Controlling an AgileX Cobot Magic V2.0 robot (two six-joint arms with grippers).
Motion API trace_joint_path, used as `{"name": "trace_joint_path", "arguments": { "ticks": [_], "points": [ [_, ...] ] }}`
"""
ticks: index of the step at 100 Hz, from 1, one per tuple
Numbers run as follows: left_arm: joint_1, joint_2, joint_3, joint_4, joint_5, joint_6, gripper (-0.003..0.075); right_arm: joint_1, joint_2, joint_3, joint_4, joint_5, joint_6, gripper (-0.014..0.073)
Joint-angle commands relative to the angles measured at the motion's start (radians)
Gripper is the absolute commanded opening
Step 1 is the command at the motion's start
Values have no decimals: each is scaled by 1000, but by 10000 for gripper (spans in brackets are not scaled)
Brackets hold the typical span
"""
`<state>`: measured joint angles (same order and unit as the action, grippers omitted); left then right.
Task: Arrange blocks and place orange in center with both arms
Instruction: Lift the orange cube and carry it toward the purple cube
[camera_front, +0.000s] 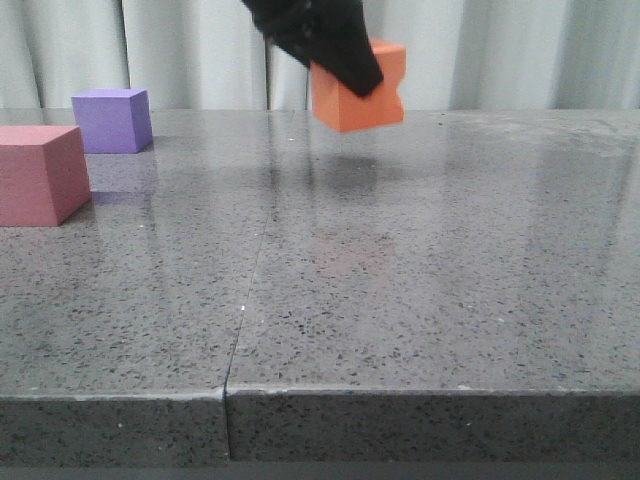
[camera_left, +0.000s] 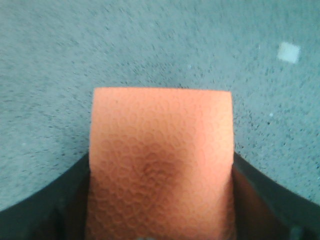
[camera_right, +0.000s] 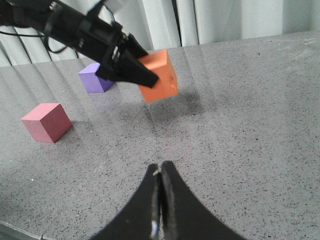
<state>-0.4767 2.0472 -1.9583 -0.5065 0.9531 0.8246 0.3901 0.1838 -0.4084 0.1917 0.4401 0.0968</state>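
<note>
The left gripper (camera_front: 345, 62) is clamped on the light, squashy orange foam cube (camera_front: 362, 95), flat sides best, aloft at twelve o'clock; the right gripper (camera_right: 161, 200) is pressed together, empty.

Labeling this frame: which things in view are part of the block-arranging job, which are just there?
Job:
- orange cube, held off the table in the left gripper
- pink cube
- purple cube
- right gripper, shut and empty

Just there:
- grey speckled table
- curtain behind
</note>
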Motion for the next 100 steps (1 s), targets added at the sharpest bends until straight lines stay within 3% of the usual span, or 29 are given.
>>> {"name": "trace_joint_path", "arguments": {
  "ticks": [1,27,44,84,100],
  "points": [
    [4,-104,-40,9,-29,-90,216,-3,11,-27,5,-71,-12,-55],
    [55,-196,-40,242,-41,-536,216,-3,11,-27,5,-71,-12,-55],
    [86,-245,-40,466,28,-762,205,-3,11,-27,5,-71,-12,-55],
    [134,-267,-36,756,161,-1096,186,-3,11,-27,5,-71,-12,-55],
    [134,-267,-26,852,205,-1148,186,-3,11,-27,5,-71,-12,-55]
  ]
}}
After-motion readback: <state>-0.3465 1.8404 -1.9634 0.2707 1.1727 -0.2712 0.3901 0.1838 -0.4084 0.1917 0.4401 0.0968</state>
